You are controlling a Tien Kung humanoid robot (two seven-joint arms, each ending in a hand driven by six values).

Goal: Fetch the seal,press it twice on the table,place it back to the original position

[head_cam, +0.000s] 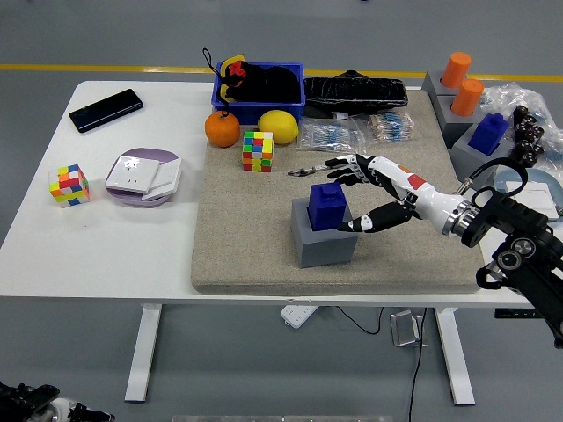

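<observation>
The seal is a blue block point(328, 207) standing on a grey base point(322, 236) in the middle of the beige felt mat point(246, 255). My right hand point(352, 195) reaches in from the right and is spread around the seal's right side: the upper fingers point(339, 167) lie just behind its top, the thumb point(352, 226) is at its lower right. The hand looks open, close to the seal but not closed on it. The left arm is partly in view at the bottom left.
A Rubik's cube point(258, 150), orange point(223, 129) and lemon point(278, 127) sit at the mat's back left, with a blue bin point(259, 86) behind. Another blue seal point(488, 134) and orange cylinders point(461, 83) stand at far right. A phone point(106, 110), plate point(142, 176) and second cube point(69, 185) lie left.
</observation>
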